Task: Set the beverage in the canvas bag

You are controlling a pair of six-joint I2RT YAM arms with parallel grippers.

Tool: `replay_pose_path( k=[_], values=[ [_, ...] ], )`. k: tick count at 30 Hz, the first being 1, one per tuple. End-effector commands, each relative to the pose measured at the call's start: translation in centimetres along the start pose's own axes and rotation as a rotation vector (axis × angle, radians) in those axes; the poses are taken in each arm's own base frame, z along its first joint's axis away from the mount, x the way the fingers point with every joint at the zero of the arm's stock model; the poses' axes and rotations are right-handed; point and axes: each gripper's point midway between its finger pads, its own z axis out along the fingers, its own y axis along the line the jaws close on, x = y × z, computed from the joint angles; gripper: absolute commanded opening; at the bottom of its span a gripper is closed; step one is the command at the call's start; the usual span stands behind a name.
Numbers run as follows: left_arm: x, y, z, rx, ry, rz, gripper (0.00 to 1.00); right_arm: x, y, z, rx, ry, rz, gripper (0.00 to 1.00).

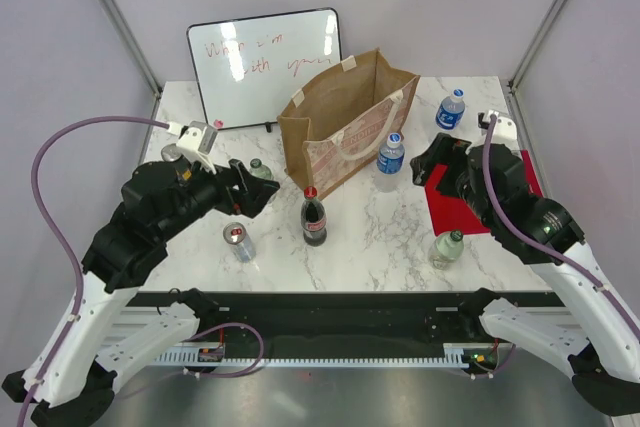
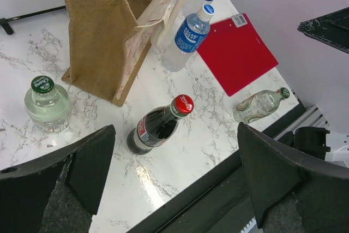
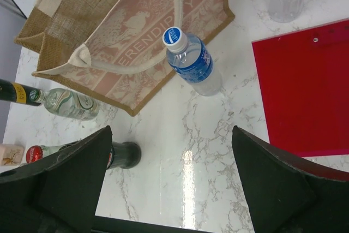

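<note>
- The left gripper (image 1: 262, 195) hovers over the left part of the marble counter (image 1: 380, 237), its jaws spread wide with nothing between them.
- A silver drinks can (image 1: 238, 242) stands near the front edge. A green-capped glass bottle (image 2: 47, 105) stands close to the left jaws.
- A dark cola bottle (image 1: 314, 219) with a red cap stands upright near the bag's front corner, not touching it.
- The canvas bag (image 1: 345, 122) stands upright and open at mid-counter, in front of a whiteboard (image 1: 265, 62).
- A blue-labelled water bottle (image 1: 390, 157) stands just beside the bag's printed side. A second water bottle (image 1: 451, 109) stands farther back.
- A clear green-capped bottle (image 1: 447, 249) sits near a red clipboard (image 3: 311, 85).
- The right gripper (image 1: 422, 173) hovers by the clipboard, its jaws spread wide and empty.
</note>
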Motion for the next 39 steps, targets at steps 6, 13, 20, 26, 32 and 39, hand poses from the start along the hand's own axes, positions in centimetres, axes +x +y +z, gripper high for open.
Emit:
replay_pose_path(
  k=[6,13,20,26,32,39],
  values=[
    [2.1,2.0,1.2,-0.059,0.025,0.033,1.0,0.0,-4.9,-1.2,0.277,-0.035,0.151,0.98],
    [4.6,3.3,1.9,-0.088,0.067,0.046,0.99,2.3,-9.9,-2.9,0.545,0.011,0.136,0.98],
    [5.4,4.3,1.6,-0.099,0.04,0.086,0.99,7.6,-11.3,-2.3,0.582,0.153,0.143,0.93],
    [6.6,5.6,1.1,-0.135,0.025,0.115,0.99,12.2,-10.1,-0.5,0.484,0.32,0.102,0.92],
    [6.8,5.6,0.6,-0.124,-0.003,0.124,0.99,16.0,-11.4,0.3,0.513,0.393,0.103,0.93],
    [6.7,5.6,0.3,-0.122,-0.013,0.135,0.99,17.9,-13.7,1.1,0.618,0.396,0.081,0.95]
  ],
)
